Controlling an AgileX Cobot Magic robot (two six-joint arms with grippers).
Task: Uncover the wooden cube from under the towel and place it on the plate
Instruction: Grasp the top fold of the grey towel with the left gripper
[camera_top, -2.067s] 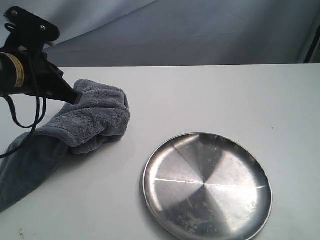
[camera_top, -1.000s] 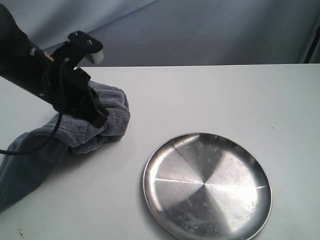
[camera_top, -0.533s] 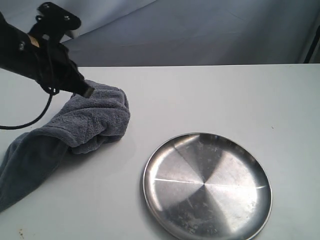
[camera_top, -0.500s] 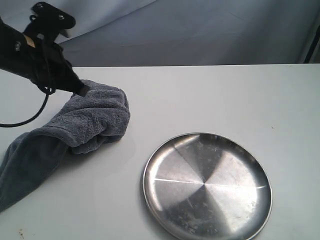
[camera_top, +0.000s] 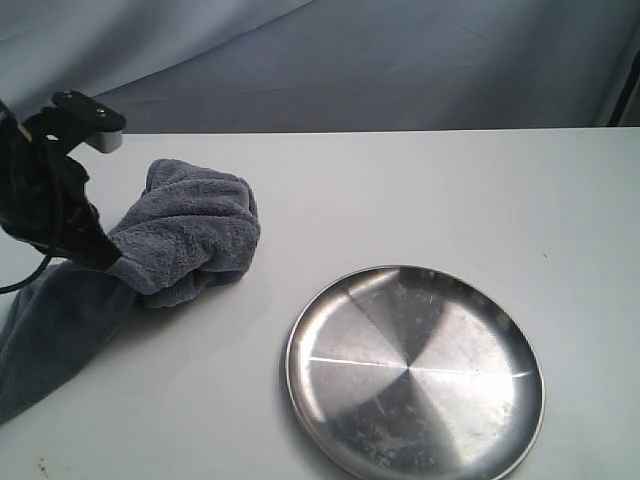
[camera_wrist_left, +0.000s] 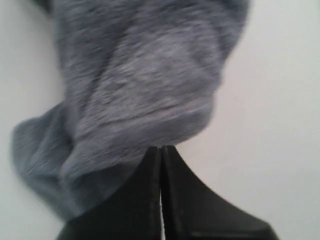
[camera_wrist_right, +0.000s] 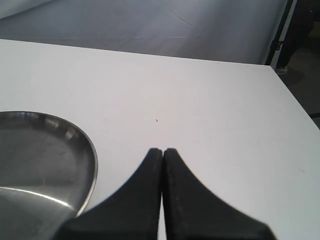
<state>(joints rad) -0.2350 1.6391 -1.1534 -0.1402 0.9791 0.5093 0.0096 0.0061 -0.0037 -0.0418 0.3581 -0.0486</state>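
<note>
The dark grey towel (camera_top: 185, 235) lies bunched in a mound at the table's left, and a flat tail of it trails toward the front-left corner. The wooden cube is hidden. My left gripper (camera_top: 106, 262) is low at the mound's left side. In the left wrist view this gripper (camera_wrist_left: 161, 146) is shut, its tips above the towel (camera_wrist_left: 150, 85) with no cloth pinched between them. The silver plate (camera_top: 300, 330) sits bare at the front right. My right gripper (camera_wrist_right: 162, 149) is shut and holds nothing, hovering over bare table beside the plate (camera_wrist_right: 87, 150); the exterior view does not show it.
The white table (camera_top: 420, 190) runs wide behind and to the right of the plate. A grey cloth backdrop (camera_top: 400, 60) hangs behind the far edge. A black cable (camera_top: 20, 285) loops from the left arm near the towel's tail.
My left arm swung from above the towel's back edge down to the mound's left side, staying shut. The towel and plate have not shifted.
</note>
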